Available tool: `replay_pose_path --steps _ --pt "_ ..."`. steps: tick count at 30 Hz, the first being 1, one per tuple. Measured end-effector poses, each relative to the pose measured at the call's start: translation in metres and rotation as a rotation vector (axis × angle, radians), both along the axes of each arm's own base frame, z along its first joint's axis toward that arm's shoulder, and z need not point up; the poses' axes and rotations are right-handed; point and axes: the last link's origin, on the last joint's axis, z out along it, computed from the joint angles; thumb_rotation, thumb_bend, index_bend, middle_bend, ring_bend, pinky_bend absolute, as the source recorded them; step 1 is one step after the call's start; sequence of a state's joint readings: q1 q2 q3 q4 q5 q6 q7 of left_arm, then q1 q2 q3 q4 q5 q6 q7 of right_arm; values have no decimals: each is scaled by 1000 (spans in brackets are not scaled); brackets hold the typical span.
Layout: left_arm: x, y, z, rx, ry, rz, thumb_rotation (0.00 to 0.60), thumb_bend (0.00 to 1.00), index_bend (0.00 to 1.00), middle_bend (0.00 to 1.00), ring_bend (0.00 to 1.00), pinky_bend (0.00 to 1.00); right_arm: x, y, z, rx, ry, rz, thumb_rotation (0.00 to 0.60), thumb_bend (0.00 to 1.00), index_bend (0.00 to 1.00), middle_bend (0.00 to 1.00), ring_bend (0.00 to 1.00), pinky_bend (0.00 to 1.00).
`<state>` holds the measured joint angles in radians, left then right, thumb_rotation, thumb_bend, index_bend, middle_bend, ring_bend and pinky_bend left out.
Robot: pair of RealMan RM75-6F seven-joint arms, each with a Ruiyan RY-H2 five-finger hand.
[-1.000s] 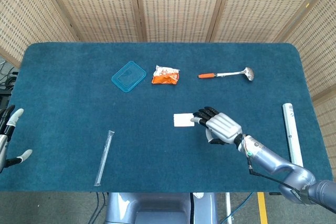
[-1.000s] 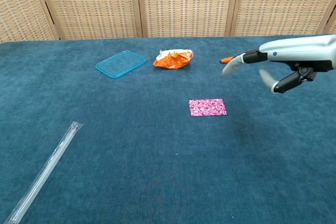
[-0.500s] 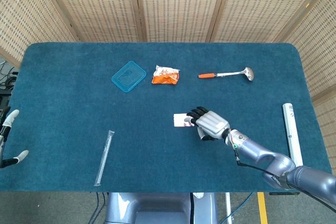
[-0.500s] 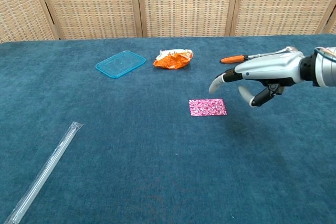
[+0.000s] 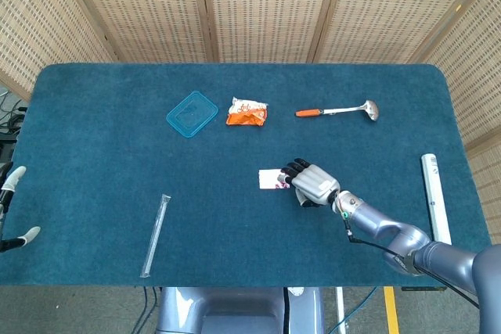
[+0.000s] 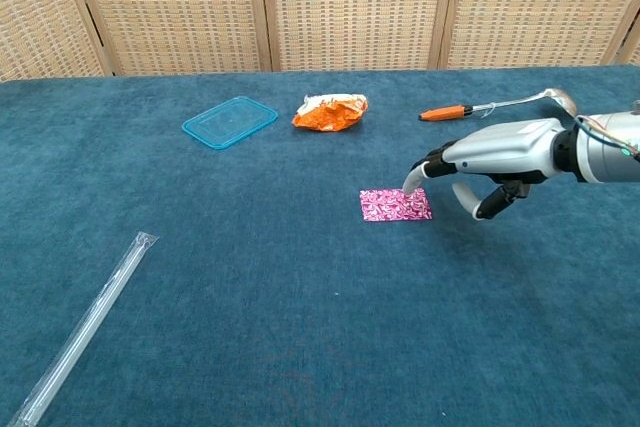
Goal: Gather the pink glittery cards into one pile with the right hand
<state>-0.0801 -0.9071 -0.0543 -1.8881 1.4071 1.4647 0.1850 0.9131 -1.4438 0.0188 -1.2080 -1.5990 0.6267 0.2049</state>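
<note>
One blue cloth table (image 5: pixel 94 115), wicker screens (image 5: pixel 266 5) behind.

Legible text: none; the orange snack packet (image 5: pixel 246 112) carries printing too small and blurred to read, and the pink card (image 6: pixel 395 204) shows pattern only.

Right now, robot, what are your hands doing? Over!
Right hand open, fingertip touching the pink card's right edge. Left hand open, off the table's left edge. One card pile showing. Nothing in the way.
</note>
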Motion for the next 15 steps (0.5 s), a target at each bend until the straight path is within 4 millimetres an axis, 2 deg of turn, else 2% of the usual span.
replay_pose_path --steps 15 --pt "-6 -5 5 17 -3 17 600 46 0 0 0 0 -4 -4 -14 -15 66 51 600 931 140 108 0 0"
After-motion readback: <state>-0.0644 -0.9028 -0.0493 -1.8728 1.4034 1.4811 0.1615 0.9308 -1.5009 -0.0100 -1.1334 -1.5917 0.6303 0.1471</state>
